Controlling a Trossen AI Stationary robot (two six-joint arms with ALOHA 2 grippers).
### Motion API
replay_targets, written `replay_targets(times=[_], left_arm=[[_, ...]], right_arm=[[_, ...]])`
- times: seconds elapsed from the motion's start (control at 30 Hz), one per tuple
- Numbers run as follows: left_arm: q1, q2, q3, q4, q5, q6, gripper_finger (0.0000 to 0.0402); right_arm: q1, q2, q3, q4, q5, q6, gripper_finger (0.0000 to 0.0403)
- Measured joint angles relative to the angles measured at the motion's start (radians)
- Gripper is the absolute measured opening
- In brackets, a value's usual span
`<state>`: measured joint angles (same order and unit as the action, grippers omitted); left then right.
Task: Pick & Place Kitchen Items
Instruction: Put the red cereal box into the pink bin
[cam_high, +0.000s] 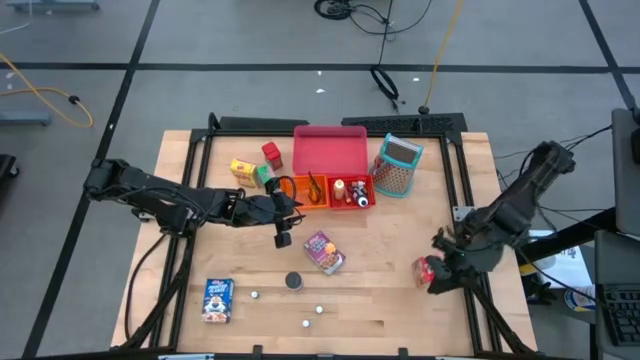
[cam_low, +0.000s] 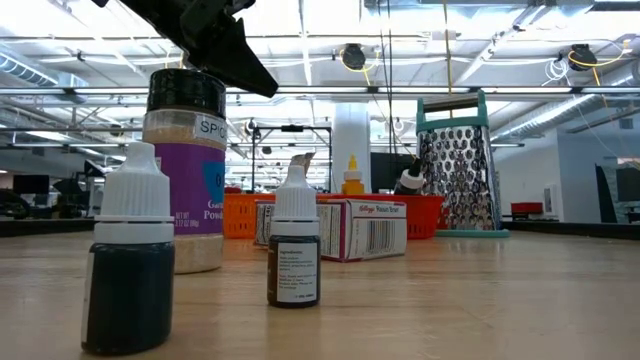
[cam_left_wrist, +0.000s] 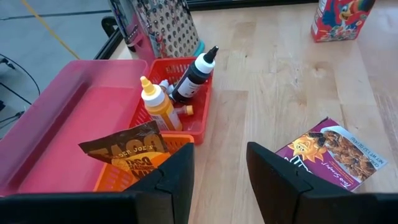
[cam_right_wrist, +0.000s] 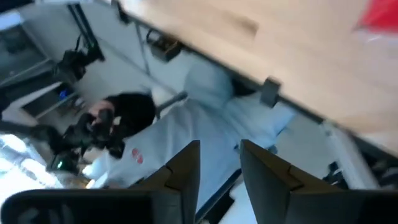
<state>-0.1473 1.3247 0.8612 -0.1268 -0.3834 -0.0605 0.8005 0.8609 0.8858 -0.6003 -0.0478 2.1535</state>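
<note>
The pink tray (cam_high: 329, 150) serves as landmark on the bench (cam_high: 400, 300). Two small bins touch its near edge: an orange bin (cam_high: 303, 190) holding a brown packet (cam_left_wrist: 127, 152), and a red bin (cam_high: 350, 193) holding two bottles, one yellow (cam_left_wrist: 157, 107) and one black (cam_left_wrist: 194, 73), the black one leaning. A grater (cam_high: 398, 165) stands just right of the tray. Left of it sit a yellow box (cam_high: 243, 170) and a red box (cam_high: 271, 153). Nearer the front lie a purple packet (cam_high: 324, 252) set askew, a black-lidded spice jar, a blue box (cam_high: 218, 300) with its long axis front to back, and three small white-capped bottles (cam_high: 319, 309).

The left arm stretches level toward the orange bin; the left gripper (cam_left_wrist: 219, 171) hovers there, fingers spread, holding nothing. The right gripper (cam_high: 437, 272) is at the bench's right edge beside a red item (cam_high: 427, 268); its fingers stand apart in the wrist view, and a grip cannot be told.
</note>
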Motion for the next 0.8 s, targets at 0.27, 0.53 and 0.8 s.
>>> replay_targets(times=[0.27, 0.53, 0.8], left_arm=[[0.000, 0.000, 0.000, 0.003, 0.000, -0.002, 0.0150], [0.000, 0.000, 0.000, 0.006, 0.000, -0.005, 0.0150], [0.000, 0.000, 0.000, 0.005, 0.000, -0.006, 0.0150]], right_arm=[[0.051, 0.065, 0.056, -0.291, 0.148, 0.019, 0.0078], [0.028, 0.103, 0.034, -0.352, 0.009, -0.010, 0.0061], [0.020, 0.097, 0.008, -0.401, 0.019, -0.027, 0.0059]])
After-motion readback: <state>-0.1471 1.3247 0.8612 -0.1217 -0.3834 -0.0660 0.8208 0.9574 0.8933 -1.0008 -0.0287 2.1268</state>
